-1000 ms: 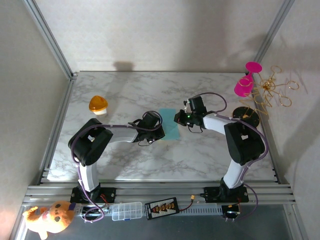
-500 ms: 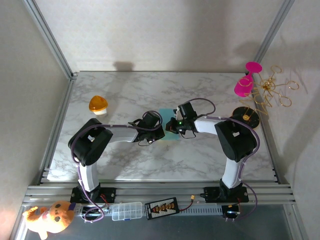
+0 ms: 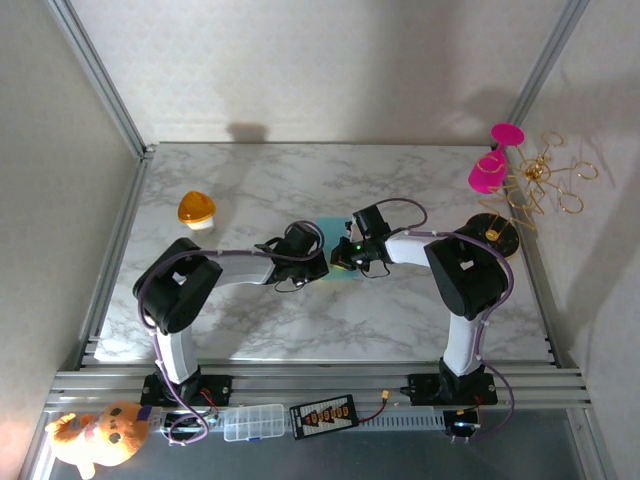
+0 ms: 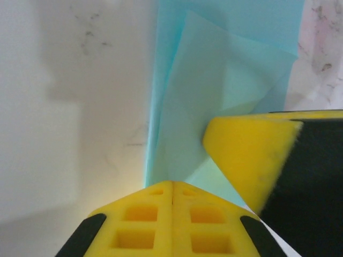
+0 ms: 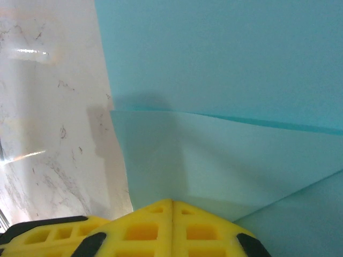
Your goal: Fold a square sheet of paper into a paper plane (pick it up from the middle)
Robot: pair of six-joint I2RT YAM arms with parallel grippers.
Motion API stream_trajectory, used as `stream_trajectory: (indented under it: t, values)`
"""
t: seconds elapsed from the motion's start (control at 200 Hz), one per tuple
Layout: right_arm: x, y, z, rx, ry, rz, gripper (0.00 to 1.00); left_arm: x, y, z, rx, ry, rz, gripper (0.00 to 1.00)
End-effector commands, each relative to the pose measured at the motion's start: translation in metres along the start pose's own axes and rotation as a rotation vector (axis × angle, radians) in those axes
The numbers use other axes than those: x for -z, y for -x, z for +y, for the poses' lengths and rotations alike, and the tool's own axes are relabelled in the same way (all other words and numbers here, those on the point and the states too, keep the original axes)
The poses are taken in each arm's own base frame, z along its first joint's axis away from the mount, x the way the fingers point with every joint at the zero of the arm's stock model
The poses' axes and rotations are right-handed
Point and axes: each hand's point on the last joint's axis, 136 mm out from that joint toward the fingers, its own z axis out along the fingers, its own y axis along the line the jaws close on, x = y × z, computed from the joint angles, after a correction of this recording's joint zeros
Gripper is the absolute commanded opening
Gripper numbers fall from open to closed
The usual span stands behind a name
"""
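The square sheet of paper [image 3: 334, 226] is teal-blue and lies mid-table, mostly covered by both arms. Its folded flaps overlap in the left wrist view [image 4: 225, 80], and a crease crosses it in the right wrist view [image 5: 225, 64]. My left gripper [image 3: 318, 263] is shut, its yellow tips [image 4: 172, 183] down on the paper's near left edge. My right gripper [image 3: 346, 256] is shut too, its tips [image 5: 172, 202] resting on a lighter folded flap. One right finger [image 4: 246, 150] presses on the paper just right of my left tips. Neither pair of jaws has paper between them.
An orange dome [image 3: 197, 209] sits at the table's far left. A pink stemmed piece [image 3: 488, 170], a gold wire stand [image 3: 540, 185] and a black disc [image 3: 493, 232] crowd the right edge. Bare marble table [image 3: 250, 320] lies in front of the arms.
My right gripper has swung left and down onto the paper, ending close beside my left gripper. My left arm has stayed put.
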Motion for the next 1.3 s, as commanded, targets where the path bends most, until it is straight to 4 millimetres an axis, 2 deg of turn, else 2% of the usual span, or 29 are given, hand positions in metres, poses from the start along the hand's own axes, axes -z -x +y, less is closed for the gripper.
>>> stream_trajectory:
  t: [0.0,0.155,0.28,0.571,0.781,1.032,1.292]
  values:
    - [0.000,-0.001,0.003,0.009,0.016,0.021,0.00,0.020,0.003,-0.025,-0.040,-0.084,-0.014,0.02]
    - [0.011,0.004,0.024,0.045,0.088,-0.004,0.00,0.011,-0.002,-0.017,-0.029,-0.077,0.008,0.03]
    - [0.013,0.005,0.025,0.049,0.082,-0.009,0.00,0.004,-0.007,-0.007,-0.014,-0.051,0.024,0.02]
    - [0.006,0.006,0.011,0.039,0.030,-0.014,0.00,-0.006,-0.016,0.024,-0.001,0.049,0.041,0.00]
    - [-0.001,0.008,0.002,0.049,0.000,-0.005,0.00,-0.006,-0.019,0.035,0.006,0.084,0.040,0.00]
    - [-0.001,0.024,-0.016,0.045,-0.030,-0.024,0.00,-0.007,-0.027,0.050,0.026,0.120,0.054,0.00]
    - [0.008,0.047,-0.049,0.008,-0.064,-0.069,0.00,-0.007,-0.033,0.059,0.047,0.121,0.063,0.00]
